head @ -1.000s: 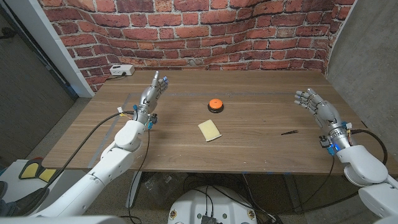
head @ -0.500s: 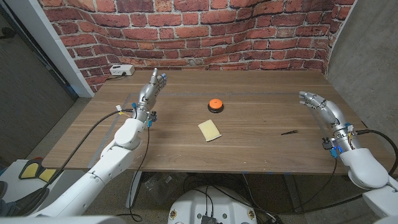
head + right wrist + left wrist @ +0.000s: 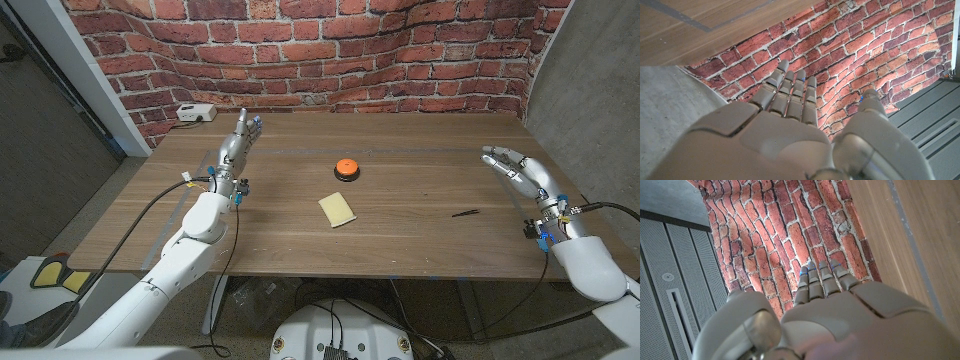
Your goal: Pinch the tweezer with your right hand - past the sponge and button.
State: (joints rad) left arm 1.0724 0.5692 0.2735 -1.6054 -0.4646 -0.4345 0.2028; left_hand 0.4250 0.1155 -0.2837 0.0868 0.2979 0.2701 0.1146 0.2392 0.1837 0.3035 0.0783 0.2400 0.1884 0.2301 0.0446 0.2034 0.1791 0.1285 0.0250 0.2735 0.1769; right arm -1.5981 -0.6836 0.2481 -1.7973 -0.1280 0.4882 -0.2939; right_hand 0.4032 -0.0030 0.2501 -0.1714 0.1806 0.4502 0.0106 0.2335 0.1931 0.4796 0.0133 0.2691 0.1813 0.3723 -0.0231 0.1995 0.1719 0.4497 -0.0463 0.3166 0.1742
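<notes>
A thin dark tweezer lies on the wooden table at the right, near the front edge. A yellow sponge lies at the middle, and an orange button on a black base stands just behind it. My right hand hovers open, fingers apart, above the table to the right of and behind the tweezer, holding nothing. My left hand is raised open at the left, fingers straight and pointing toward the wall. The wrist views show each hand's palm side, the left hand and the right hand, against the brick wall.
A white box with a cable sits at the table's back left corner. A red brick wall runs behind the table. A grey wall stands close on the right.
My right hand has drifted a little right and lower, and its fingers have tipped forward. My left hand has straightened slightly. The objects on the table have not moved.
</notes>
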